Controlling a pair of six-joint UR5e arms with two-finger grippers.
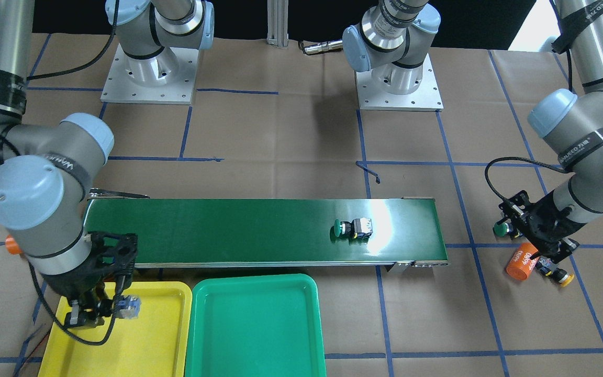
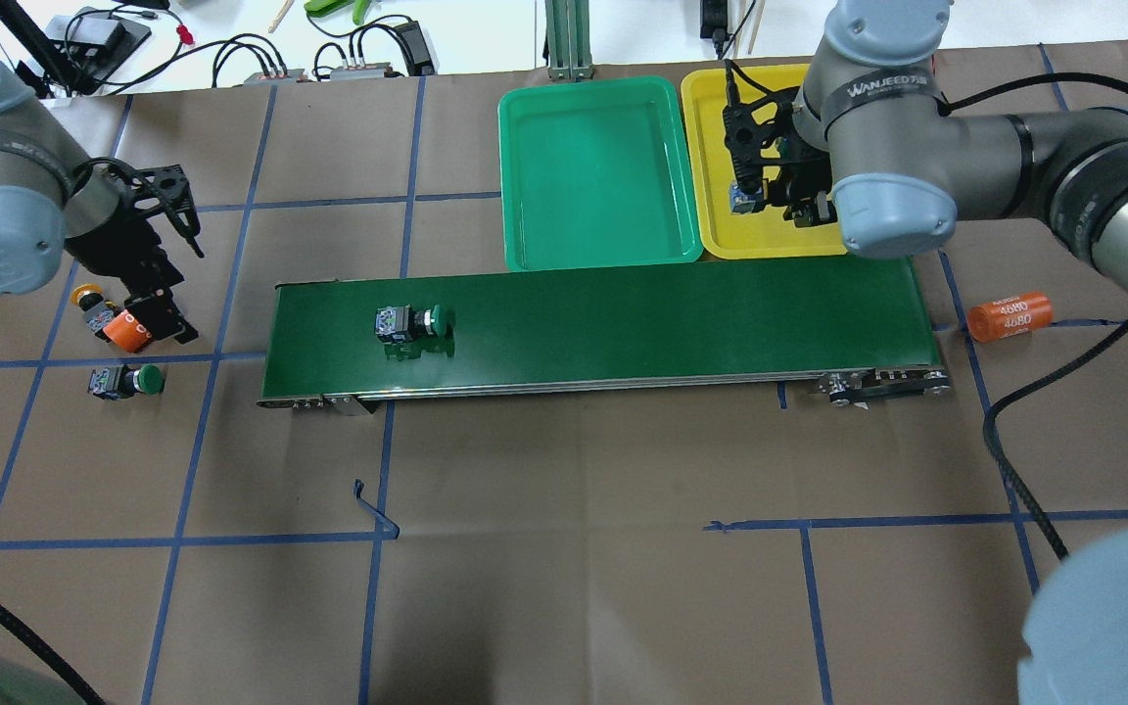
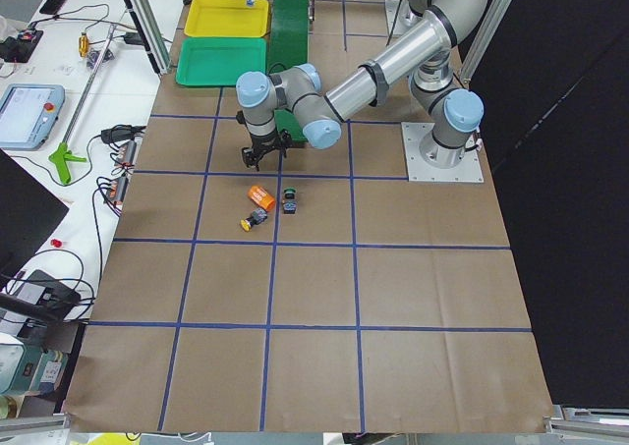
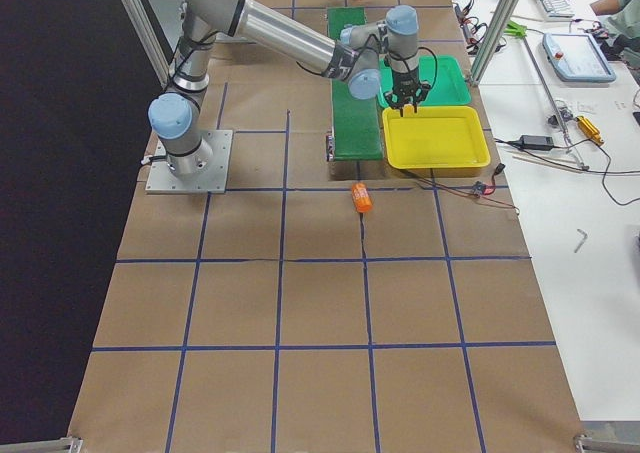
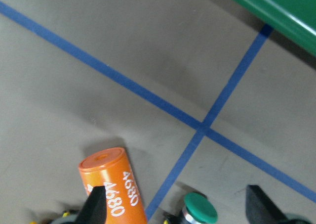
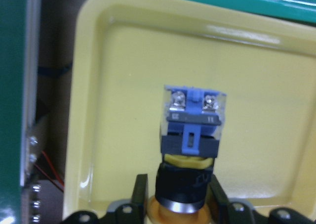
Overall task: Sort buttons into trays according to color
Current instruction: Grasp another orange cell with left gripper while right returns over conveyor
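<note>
green button (image 5: pixel 200 209) — cut off below | yellow tray (image 2: pixel 707 157) — partly behind right arm (image 2: pixel 877 147)

- The near right arm (image 4: pixel 290 33) rose from a metal base plate (image 4: pixel 205 178) and reached across the dark green conveyor belt (image 4: pixel 352 123).
- The right gripper (image 4: pixel 406 105) pointed down over the far end of the yellow tray (image 4: pixel 440 143); its fingers were too small to read.
- The green tray (image 4: pixel 452 81) lay just beyond the yellow one, both alongside the belt.
- An orange cylinder (image 4: pixel 362 198) lay on the brown paper off the belt's near end.
</note>
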